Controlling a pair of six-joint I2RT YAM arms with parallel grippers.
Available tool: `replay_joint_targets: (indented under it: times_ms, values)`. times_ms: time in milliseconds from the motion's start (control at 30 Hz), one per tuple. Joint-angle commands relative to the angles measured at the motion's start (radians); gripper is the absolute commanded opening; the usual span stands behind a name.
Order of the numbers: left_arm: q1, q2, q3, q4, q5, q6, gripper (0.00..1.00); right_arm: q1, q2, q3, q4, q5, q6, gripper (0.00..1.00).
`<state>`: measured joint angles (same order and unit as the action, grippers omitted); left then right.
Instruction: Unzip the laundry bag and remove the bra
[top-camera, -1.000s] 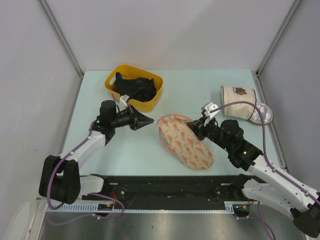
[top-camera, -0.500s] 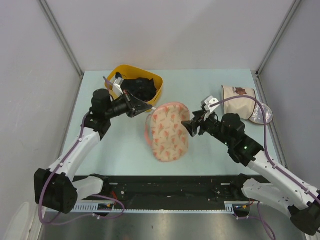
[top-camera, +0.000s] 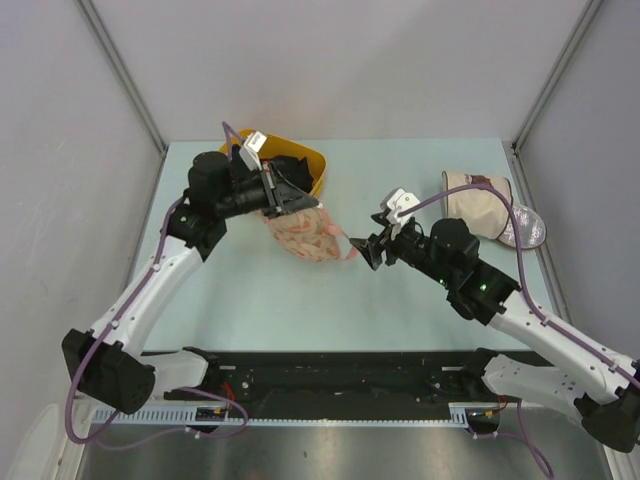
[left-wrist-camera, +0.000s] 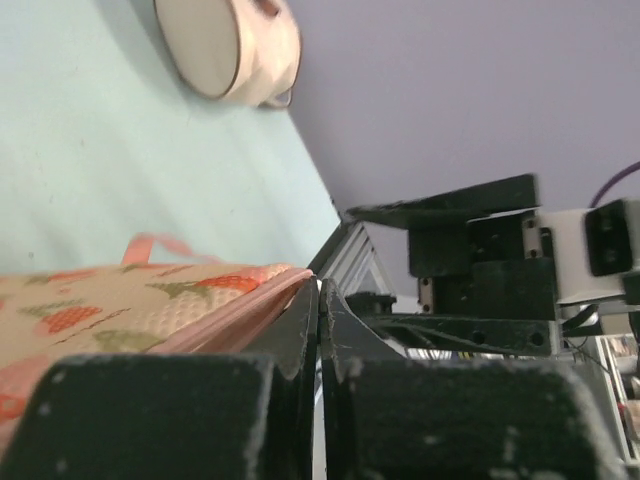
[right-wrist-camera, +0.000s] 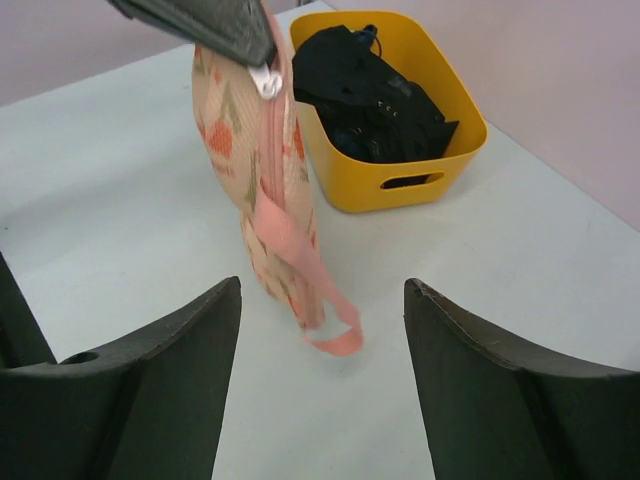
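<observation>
**A:** What can't you make out?

**B:** The bra. It shows in no view, and the inside of the laundry bag (top-camera: 300, 234) is hidden too. From the left wrist camera only a strip of the printed cloth and its pink trim shows. The overhead view has the arm covering the bag's top edge. I also can't tell whether its lower end touches the table (top-camera: 300, 300) or hangs just clear.

**A:** Where is the bag, then?

**B:** It hangs edge-on from the left gripper (top-camera: 308, 203), just in front of the yellow basket (top-camera: 316, 166) with the black clothes (right-wrist-camera: 370, 100). A pink loop (right-wrist-camera: 328, 325) trails from its lower end.

**A:** And that gripper's jaws?

**B:** Pressed together, pinching the bag's top rim beside the silver zip pull (right-wrist-camera: 267, 82).

**A:** The other one?

**B:** The right gripper (top-camera: 366, 250) is spread wide and holds nothing. It points at the bag from the right, near the loop but apart from it. In its own view the bag hangs between and beyond the two fingers (right-wrist-camera: 160, 370).

**A:** Anything else?

**B:** A beige cylinder bag (top-camera: 478, 203) lies on its side at the far right, well apart.
</observation>
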<state>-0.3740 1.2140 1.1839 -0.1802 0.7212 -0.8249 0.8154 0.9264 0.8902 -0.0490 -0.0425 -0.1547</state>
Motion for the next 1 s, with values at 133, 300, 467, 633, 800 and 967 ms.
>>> replay_joint_targets:
  times_ms: [133, 300, 467, 633, 800, 967]
  values:
    - [-0.039, 0.055, -0.053, 0.010, 0.076, 0.056, 0.01, -0.030, -0.020, 0.041, -0.020, 0.139, -0.019, 0.69]
    - [-0.046, 0.078, -0.020, 0.025, 0.086, 0.059, 0.00, -0.119, -0.020, 0.041, -0.081, 0.101, 0.047, 0.67]
    - [-0.054, 0.090, 0.013, 0.025, 0.087, 0.064, 0.00, -0.119, 0.075, 0.041, -0.101, 0.092, 0.136, 0.64]
    - [-0.057, 0.088, 0.042, 0.016, 0.081, 0.064, 0.00, 0.002, 0.227, 0.039, -0.017, 0.151, 0.236, 0.59]
    - [-0.059, 0.096, 0.069, -0.007, 0.055, 0.072, 0.00, 0.189, 0.305, 0.039, 0.127, 0.125, 0.280, 0.59]
    - [-0.059, 0.098, 0.056, 0.037, 0.055, 0.043, 0.00, 0.223, 0.244, -0.019, 0.248, 0.130, 0.305, 0.60]
